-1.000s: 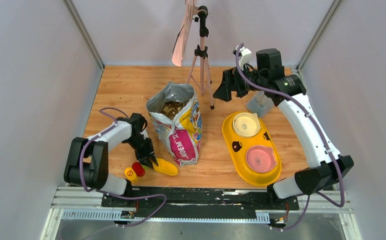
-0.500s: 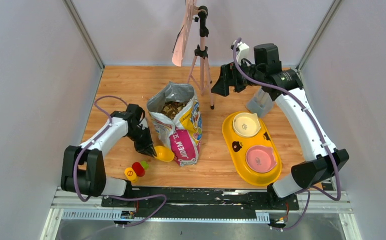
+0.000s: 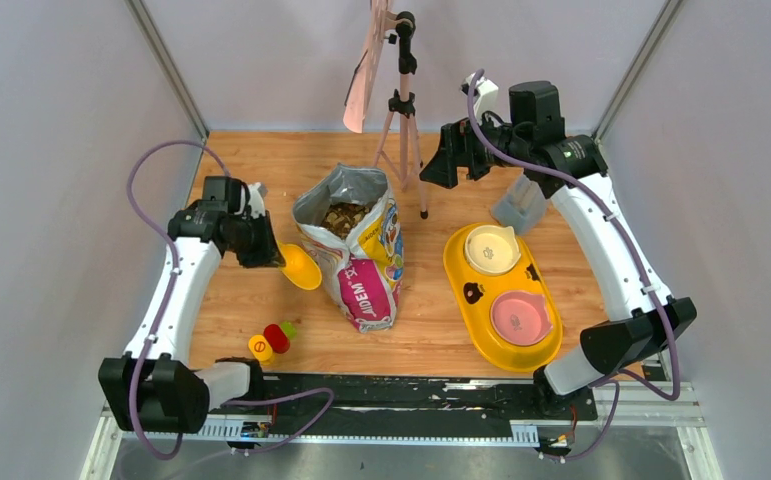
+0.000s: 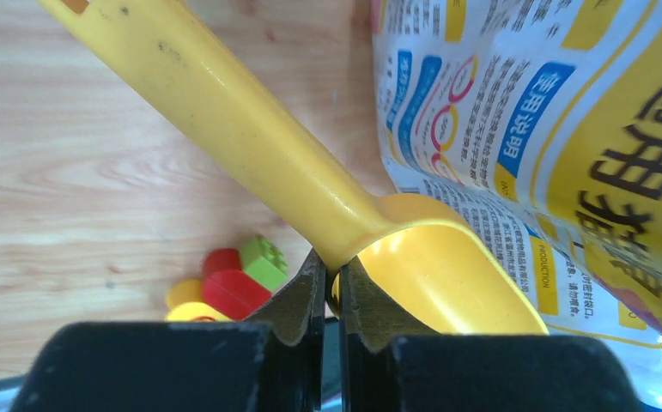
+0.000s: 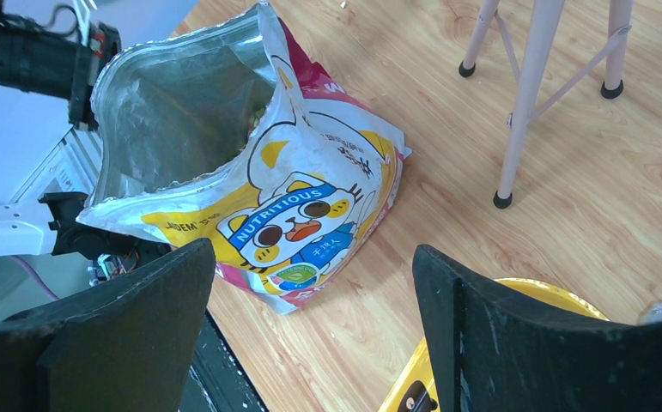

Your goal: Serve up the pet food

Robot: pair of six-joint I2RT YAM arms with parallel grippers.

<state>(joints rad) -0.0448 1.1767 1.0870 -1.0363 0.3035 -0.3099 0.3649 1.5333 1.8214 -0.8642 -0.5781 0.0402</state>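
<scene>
From above, the left gripper [image 3: 264,246] is clamped on the yellow scoop [image 3: 302,268], which hangs in the air just left of the bag [image 3: 356,262]. The pet food [image 3: 344,217] lies as a brown heap inside the bag's open mouth, and none shows in the yellow feeder tray [image 3: 463,268]. The right gripper [image 3: 439,166] hovers near the tripod [image 3: 404,105]. In the left wrist view the jaws pinch the scoop's neck where handle meets bowl, and the bowl looks empty. The dip will likely go best if the scoop tips mouth-down over the rim and enters the centre without pushing the foil wall. In the right wrist view the jaws stand wide apart with nothing between them, facing the bag. Pinching its far lip would probably steady the opening.
</scene>
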